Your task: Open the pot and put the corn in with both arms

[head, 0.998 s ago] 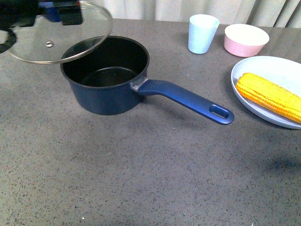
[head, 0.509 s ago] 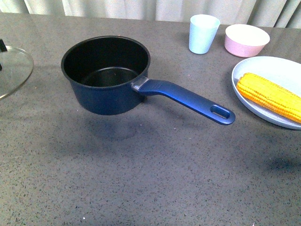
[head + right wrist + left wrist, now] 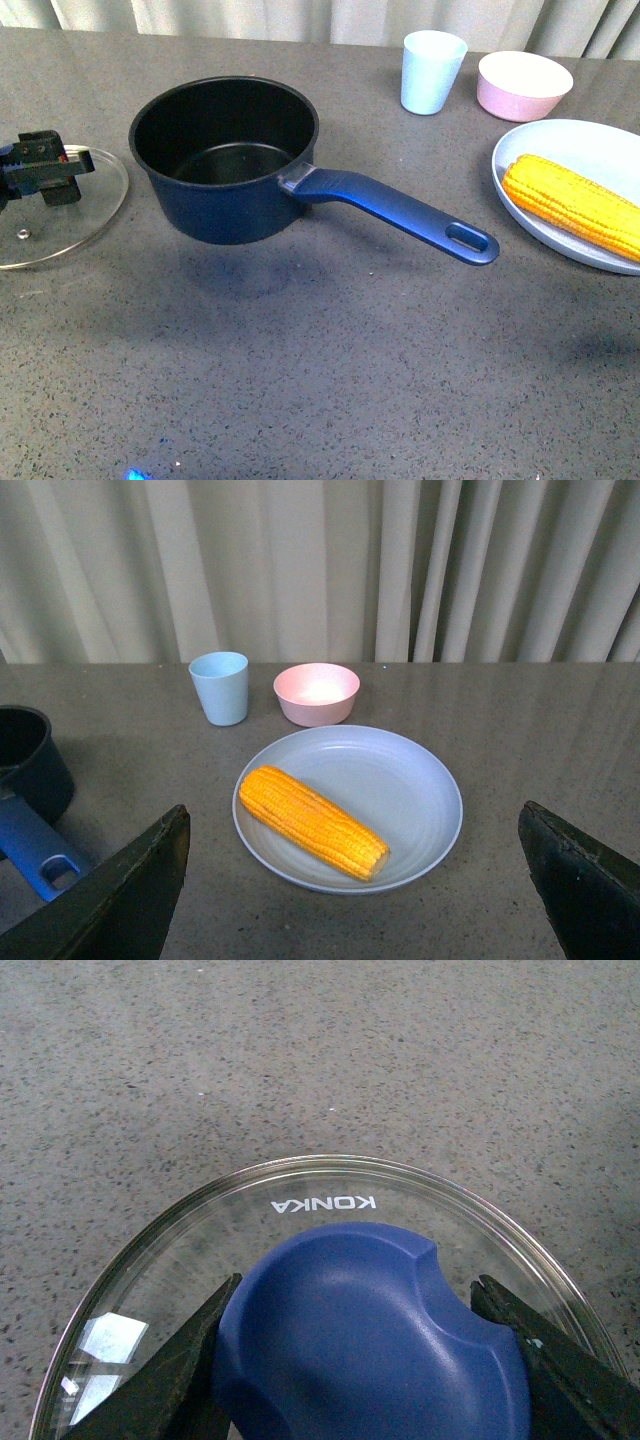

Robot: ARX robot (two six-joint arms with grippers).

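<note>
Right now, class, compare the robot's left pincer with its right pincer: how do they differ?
The left pincer is shut on the blue knob of the glass lid; the right pincer is open and empty. The left sits beside the pot; the right faces the corn on its plate. Both have black fingers.

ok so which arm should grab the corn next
Right. The right gripper is open and looks straight at the corn on the plate, with nothing held. The left gripper is shut on the lid knob, on the far side of the pot from the corn.
</note>
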